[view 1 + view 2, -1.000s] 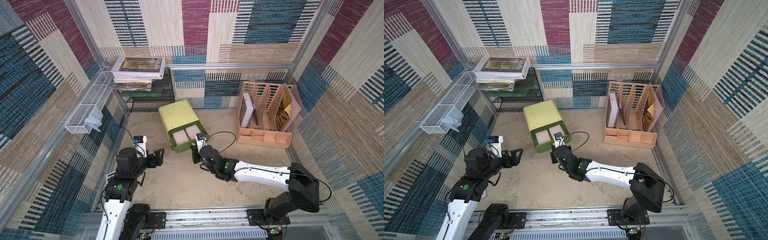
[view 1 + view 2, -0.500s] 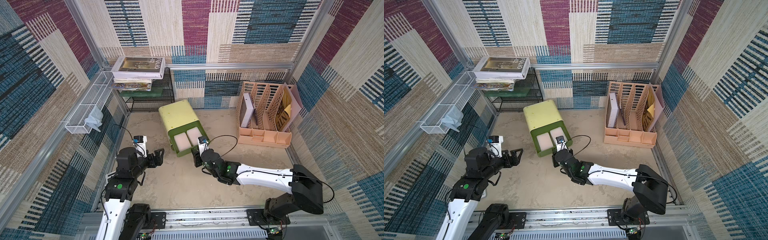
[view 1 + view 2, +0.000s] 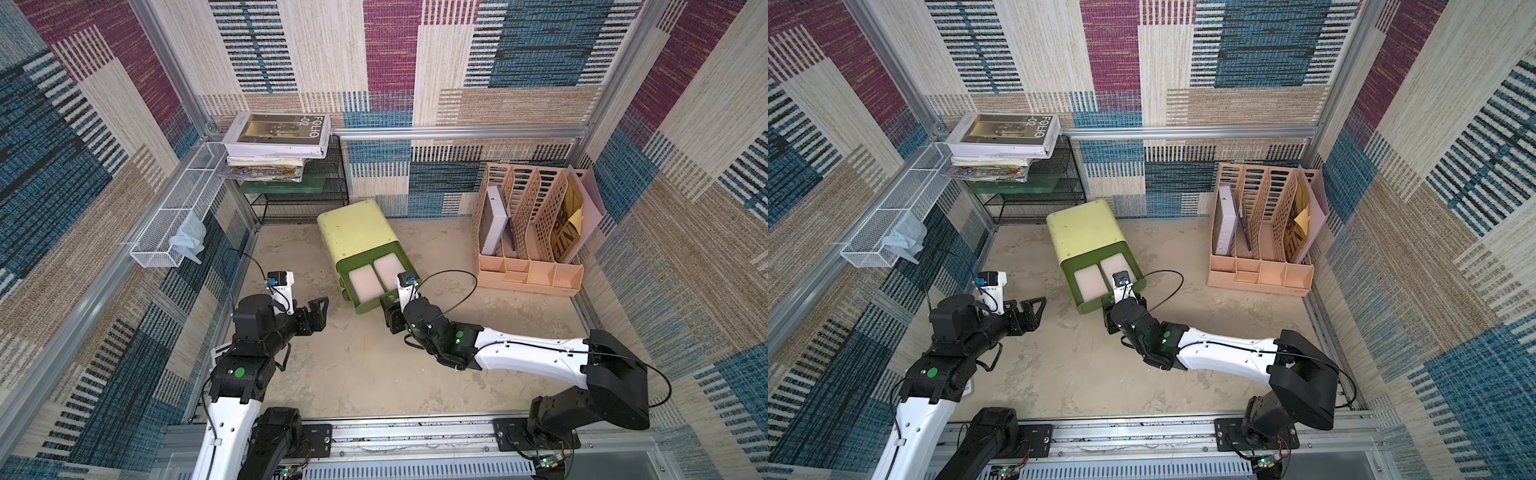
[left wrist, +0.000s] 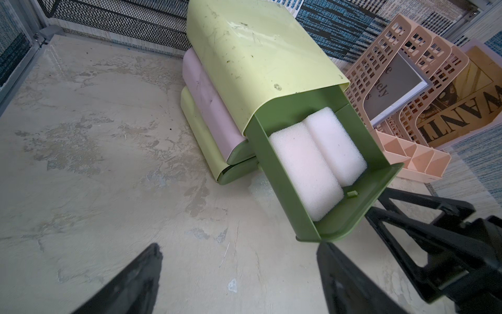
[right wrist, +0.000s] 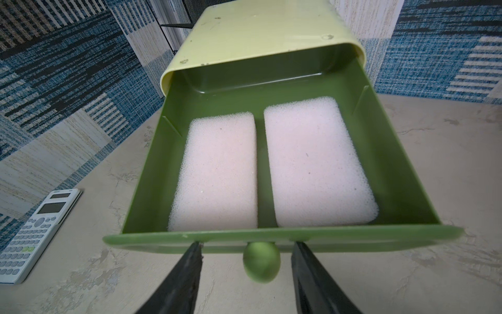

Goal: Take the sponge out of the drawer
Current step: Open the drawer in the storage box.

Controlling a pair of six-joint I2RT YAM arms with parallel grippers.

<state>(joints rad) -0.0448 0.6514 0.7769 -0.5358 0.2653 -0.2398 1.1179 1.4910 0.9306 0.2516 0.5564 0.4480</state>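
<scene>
The right gripper [image 5: 247, 246] is released, its jaws straddling the knob [image 5: 261, 262] on the open drawer [image 5: 152, 174] front without touching. The left gripper [image 4: 239, 246] gapes empty near the drawer's front corner. Inside the drawer, a sponge [image 5: 217, 174] and its twin [image 5: 315, 163] lie flat, side by side.

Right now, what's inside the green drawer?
A pale pink sponge and a second sponge lie side by side in the open drawer. Nothing else shows; anything beneath them is covered.
</scene>
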